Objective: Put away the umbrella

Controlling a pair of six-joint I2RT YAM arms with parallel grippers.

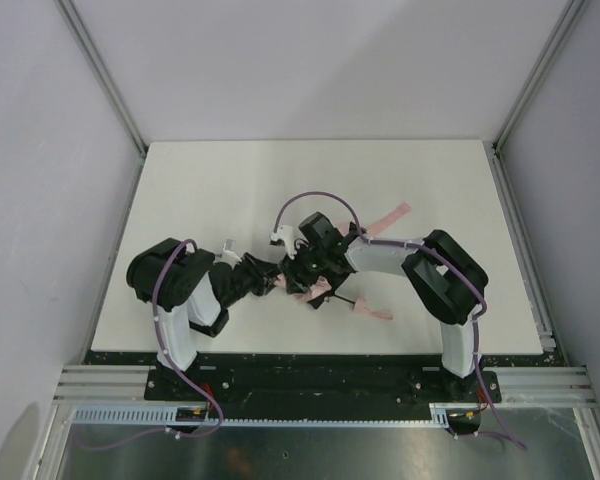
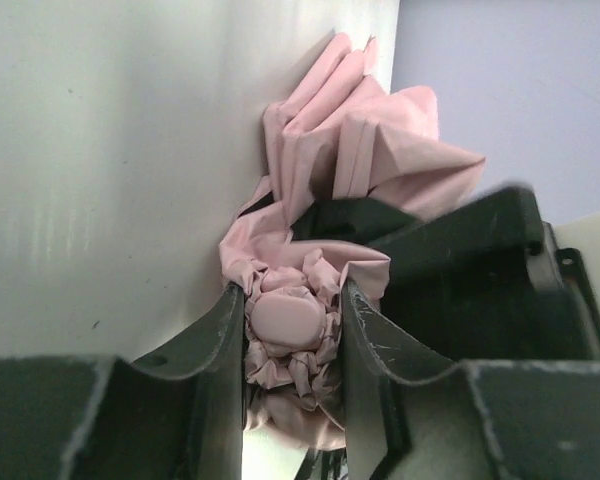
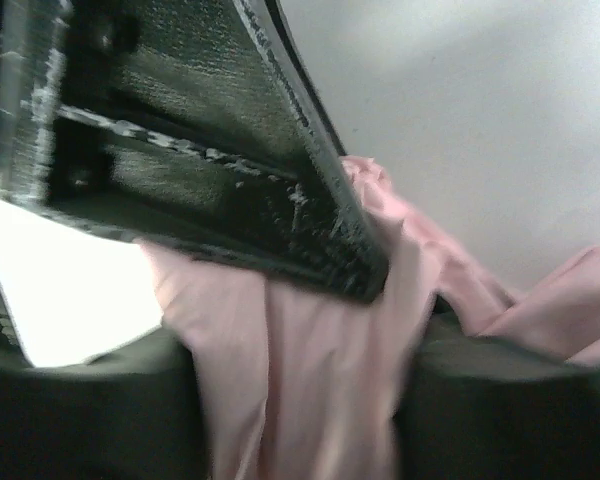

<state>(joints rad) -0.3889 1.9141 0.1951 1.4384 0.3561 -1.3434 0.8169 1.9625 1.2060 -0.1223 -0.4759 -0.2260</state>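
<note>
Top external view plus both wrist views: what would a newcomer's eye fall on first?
The pale pink umbrella, crumpled at the middle of the white table, stands out first. In the left wrist view, the jaws of the left gripper press on a bunched knot of its fabric around a rounded pink cap. In the right wrist view, the right gripper has a fold of the same fabric between its jaws.

Centre of white flat table [image 1: 230,180] blocked by left black-and-white arm [image 1: 180,275] and right black-and-white arm [image 1: 440,275] over pale pink fabric folding umbrella [image 1: 390,218]. Far half left passable.
</note>
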